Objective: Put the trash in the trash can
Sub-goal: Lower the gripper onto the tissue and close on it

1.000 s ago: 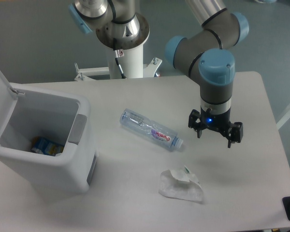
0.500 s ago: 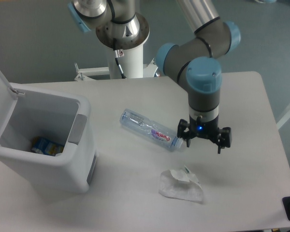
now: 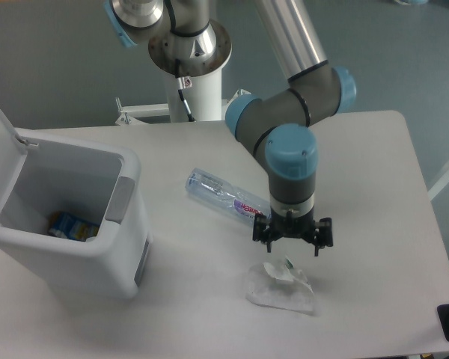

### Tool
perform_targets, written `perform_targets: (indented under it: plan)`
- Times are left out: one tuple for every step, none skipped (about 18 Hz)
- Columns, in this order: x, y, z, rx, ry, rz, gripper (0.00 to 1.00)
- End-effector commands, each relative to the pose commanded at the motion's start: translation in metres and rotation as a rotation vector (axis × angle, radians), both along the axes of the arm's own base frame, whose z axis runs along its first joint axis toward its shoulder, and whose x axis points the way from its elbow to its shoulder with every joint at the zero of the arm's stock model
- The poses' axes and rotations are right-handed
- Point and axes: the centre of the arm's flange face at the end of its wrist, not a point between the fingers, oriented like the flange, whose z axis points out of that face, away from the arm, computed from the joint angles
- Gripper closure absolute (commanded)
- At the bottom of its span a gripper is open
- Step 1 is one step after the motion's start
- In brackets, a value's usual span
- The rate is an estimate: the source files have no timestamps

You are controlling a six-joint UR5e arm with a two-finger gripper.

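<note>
Leftward now, the arm (image 3: 288,112) hangs open jaws (fingers down) above the tissue (image 3: 280,288).

The arm is travelling from the right of the frame toward the lower centre, its elbow joints swinging leftward with it. The gripper (image 3: 292,241), fingers spread apart throughout, is descending from its earlier position right of the water bottle (image 3: 228,199) to a position directly above the crumpled white wad (image 3: 279,288). Its fingertips are now hanging just over the wad's upper edge. The wrist housing is now covering the bottle's capped end, which was visible a second ago.
</note>
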Motion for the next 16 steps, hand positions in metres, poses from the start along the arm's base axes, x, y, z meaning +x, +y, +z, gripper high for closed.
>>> perform_targets:
  plan:
    - [0.001,0.008,0.000,0.008,0.000,0.015,0.00]
    - [0.003,0.015,-0.006,0.007,-0.005,0.027,0.00]
    - [0.001,0.019,-0.012,0.004,-0.010,0.033,0.00]
    - [-0.001,0.021,-0.017,0.000,-0.013,0.032,0.00]
    - [0.000,0.027,-0.023,-0.005,-0.015,0.020,0.00]
    - [0.000,0.030,-0.027,-0.012,-0.015,0.015,0.08]
    - [-0.002,0.030,-0.032,-0.024,-0.013,0.017,0.27]
    - [0.000,0.031,-0.036,-0.041,-0.007,0.013,0.42]
    - [0.000,0.031,-0.036,-0.053,0.002,0.015,0.56]
    - [0.001,0.031,-0.036,-0.054,0.003,0.014,0.70]
    - [0.004,0.033,-0.035,-0.054,0.002,0.007,0.78]
    - [0.005,0.033,-0.034,-0.050,0.002,0.005,0.81]
    - [0.005,0.034,-0.033,-0.047,0.003,0.006,0.86]
    - [0.005,0.034,-0.033,-0.045,0.002,0.009,0.88]
    - [0.004,0.034,-0.032,-0.042,0.001,0.013,0.90]
    - [0.004,0.035,-0.032,-0.041,0.002,0.016,0.93]
